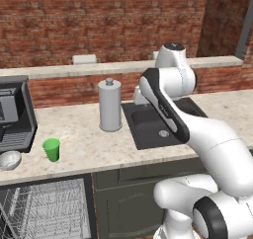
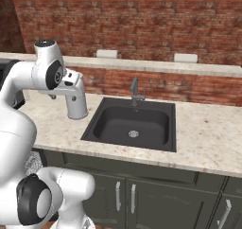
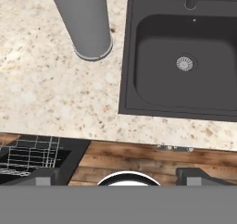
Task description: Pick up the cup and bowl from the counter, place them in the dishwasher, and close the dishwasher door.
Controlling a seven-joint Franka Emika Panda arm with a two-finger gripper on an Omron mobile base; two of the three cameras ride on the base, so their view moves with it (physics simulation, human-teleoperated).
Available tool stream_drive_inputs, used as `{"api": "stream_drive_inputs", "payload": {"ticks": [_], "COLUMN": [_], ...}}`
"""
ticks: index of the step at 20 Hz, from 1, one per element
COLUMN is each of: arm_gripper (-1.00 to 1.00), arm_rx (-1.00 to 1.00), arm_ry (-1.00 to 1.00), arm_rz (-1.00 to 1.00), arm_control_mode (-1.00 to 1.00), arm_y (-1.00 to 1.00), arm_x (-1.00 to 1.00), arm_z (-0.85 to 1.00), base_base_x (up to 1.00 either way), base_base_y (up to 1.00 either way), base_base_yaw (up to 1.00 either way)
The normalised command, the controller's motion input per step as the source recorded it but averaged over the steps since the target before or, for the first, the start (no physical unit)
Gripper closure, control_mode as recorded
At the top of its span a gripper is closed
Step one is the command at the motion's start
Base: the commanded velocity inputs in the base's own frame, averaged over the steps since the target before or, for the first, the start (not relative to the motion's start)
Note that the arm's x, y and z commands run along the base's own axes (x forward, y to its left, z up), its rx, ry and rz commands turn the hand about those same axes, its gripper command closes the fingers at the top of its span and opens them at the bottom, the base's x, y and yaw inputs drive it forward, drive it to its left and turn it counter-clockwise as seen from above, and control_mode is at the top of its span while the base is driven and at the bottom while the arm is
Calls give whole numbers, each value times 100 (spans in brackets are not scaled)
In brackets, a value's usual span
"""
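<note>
- Gripper (image 3: 118,174): finger tips stand wide apart, nothing held; it looks down over counter (image 1: 94,134) edge.
- Cup (image 1: 51,149) upright on counter, bowl (image 1: 10,160) just left.
- Dishwasher (image 1: 47,206) apparently open, rack exposed.
- Grey canister (image 1: 109,105) beside sink (image 2: 132,121).

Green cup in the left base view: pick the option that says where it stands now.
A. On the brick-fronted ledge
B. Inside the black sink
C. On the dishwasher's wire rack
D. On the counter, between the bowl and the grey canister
D: the green cup stands upright on the beige counter, with the bowl to its left and the grey canister farther to its right.
</note>
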Motion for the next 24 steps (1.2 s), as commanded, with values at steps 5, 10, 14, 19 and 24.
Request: {"api": "stream_drive_inputs", "payload": {"ticks": [5, 10, 14, 19, 24], "arm_gripper": [-100, -100, -100, -100, -100], "arm_rx": [0, 0, 0, 0, 0], "arm_ry": [0, 0, 0, 0, 0], "arm_rz": [0, 0, 0, 0, 0], "arm_control_mode": [-100, -100, -100, -100, -100], "arm_y": [38, 38, 37, 35, 30], "arm_x": [0, 0, 0, 0, 0], "arm_z": [-10, -13, -19, -25, -21], "base_base_x": [0, 0, 0, 0, 0], "base_base_y": [0, 0, 0, 0, 0], "base_base_yaw": [0, 0, 0, 0, 0]}}
